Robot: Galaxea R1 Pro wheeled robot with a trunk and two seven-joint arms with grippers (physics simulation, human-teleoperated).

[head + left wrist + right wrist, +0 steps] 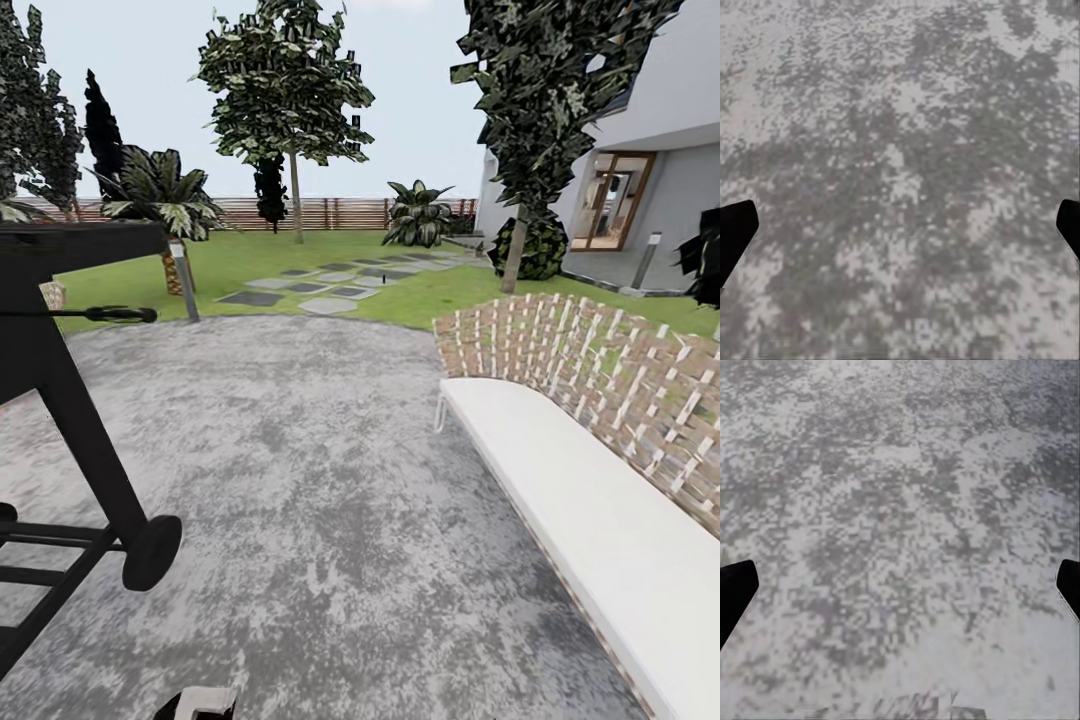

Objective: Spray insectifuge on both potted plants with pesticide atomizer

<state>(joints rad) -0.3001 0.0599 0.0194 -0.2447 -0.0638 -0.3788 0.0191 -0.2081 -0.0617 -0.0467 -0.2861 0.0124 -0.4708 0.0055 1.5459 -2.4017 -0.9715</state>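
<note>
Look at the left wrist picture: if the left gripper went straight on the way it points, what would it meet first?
Most likely the grey paved patio. The left gripper points at its mottled surface with nothing between the wide-apart fingertips and the ground, though how far off it lies is unclear.
</note>
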